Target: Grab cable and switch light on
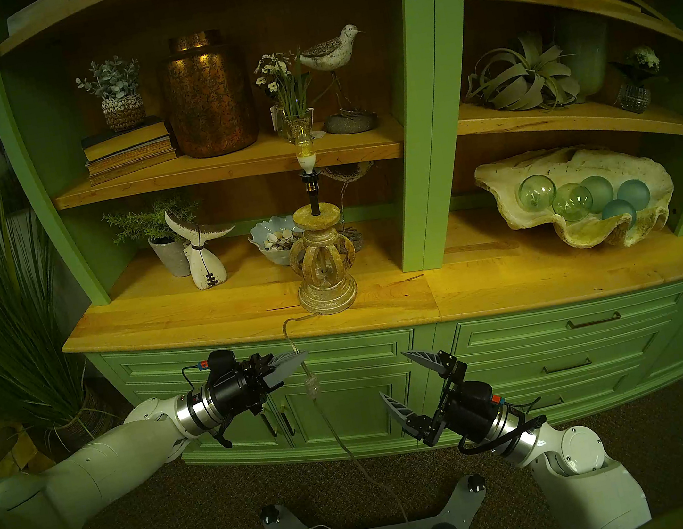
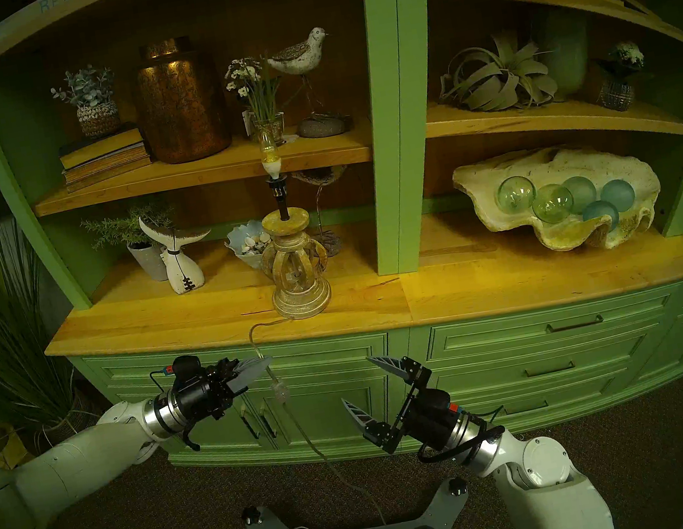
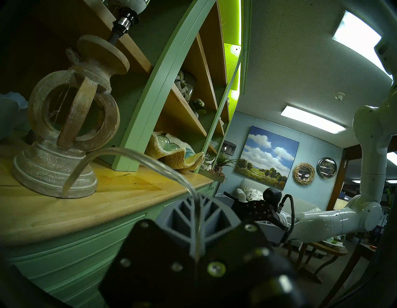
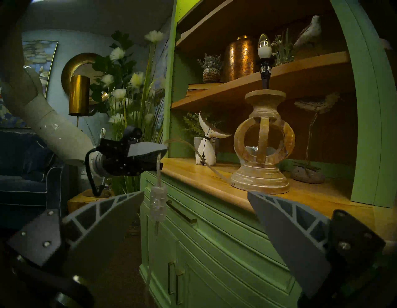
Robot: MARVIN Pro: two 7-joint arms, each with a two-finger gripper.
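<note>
Cable (image 1: 299,356) pinched shut between left fingers (image 1: 297,361), in front of the surface (image 1: 513,282) edge and a little above it; hangs near-vertical, switch block (image 4: 158,203) dangling just under that grip. Right fingers (image 1: 397,380) spread wide, empty, to the block's right and slightly lower, mouth facing it. Light (image 1: 304,146) seemingly unlit.

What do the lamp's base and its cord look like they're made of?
The lamp base looks like turned wood with a pale, whitewashed finish: grain and worn patches show in the wrist views. The cord, pinched in the left gripper, seems clear flexible plastic; the cabinet shows through it.
</note>
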